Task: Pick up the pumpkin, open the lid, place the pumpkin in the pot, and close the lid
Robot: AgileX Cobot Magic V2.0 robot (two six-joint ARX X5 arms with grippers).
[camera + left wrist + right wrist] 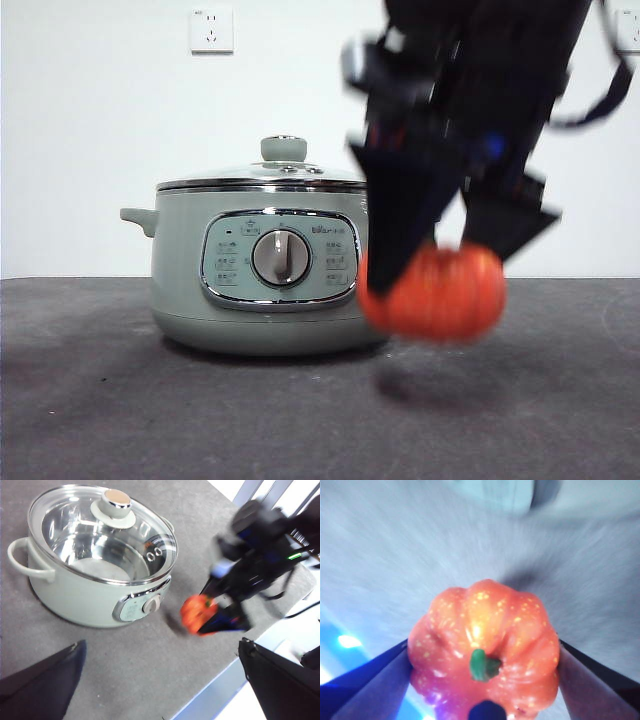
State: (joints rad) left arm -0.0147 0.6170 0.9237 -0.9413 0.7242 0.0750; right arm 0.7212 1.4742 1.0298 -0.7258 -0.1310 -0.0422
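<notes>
Two jaws of the right gripper [440, 270] were clamped on the pumpkin [433, 293], one against each flank, its green stem facing the wrist camera. It hung clear of the table [120, 400], just beside the pot [255, 270], casting a shadow below. The step in hand looked like carrying the pumpkin while the lid [102, 530] was still seated on the pot; doing it well probably meant keeping the squeeze steady and holding off to the side so the knob [116, 502] stayed reachable. The left gripper [160, 690] waited well apart, jaws spread and empty.
</notes>
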